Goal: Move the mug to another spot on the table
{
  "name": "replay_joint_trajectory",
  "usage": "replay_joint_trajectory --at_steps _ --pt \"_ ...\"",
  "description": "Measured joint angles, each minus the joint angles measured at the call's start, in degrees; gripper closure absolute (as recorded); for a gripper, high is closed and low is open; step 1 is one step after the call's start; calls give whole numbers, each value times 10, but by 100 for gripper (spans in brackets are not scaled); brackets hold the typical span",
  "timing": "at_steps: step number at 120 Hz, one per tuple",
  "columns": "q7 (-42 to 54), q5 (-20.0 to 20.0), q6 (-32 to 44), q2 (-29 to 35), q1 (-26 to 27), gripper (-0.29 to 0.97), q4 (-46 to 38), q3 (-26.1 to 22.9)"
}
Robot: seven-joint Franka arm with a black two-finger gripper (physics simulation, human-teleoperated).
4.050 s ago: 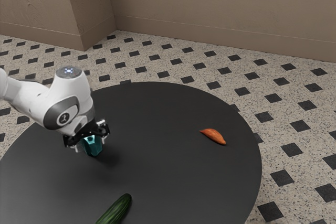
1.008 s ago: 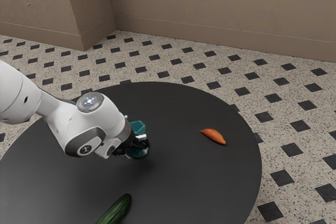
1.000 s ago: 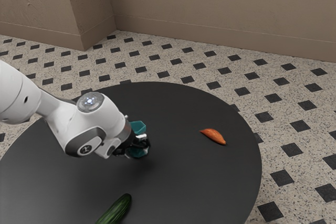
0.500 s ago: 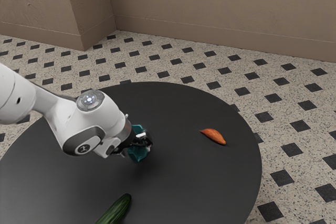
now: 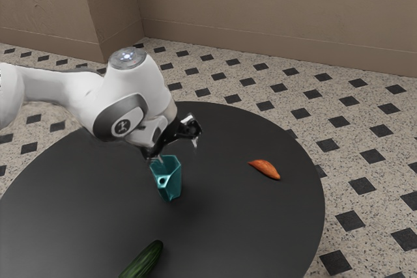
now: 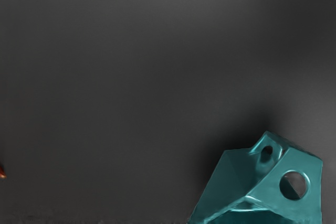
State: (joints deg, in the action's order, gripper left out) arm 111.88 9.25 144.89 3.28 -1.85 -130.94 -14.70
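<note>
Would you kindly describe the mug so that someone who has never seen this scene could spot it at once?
Start at the round black table; near its middle, just under the gripper, sits the mug. It is teal and angular with flat facets, unlike the orange vegetable toward the exterior view's right and the green cucumber at the table's near edge.
</note>
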Motion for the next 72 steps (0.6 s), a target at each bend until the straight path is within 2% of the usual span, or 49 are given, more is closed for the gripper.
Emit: replay_joint_trajectory --at_steps 14,36,53,72 --pt "-39 -65 -141 -44 -4 0 124 6" --pt "-152 -101 -329 -78 -21 0 274 27" --pt "-232 -111 -408 -79 -33 0 343 41" --pt "-301 -112 -450 -77 -23 0 366 41"
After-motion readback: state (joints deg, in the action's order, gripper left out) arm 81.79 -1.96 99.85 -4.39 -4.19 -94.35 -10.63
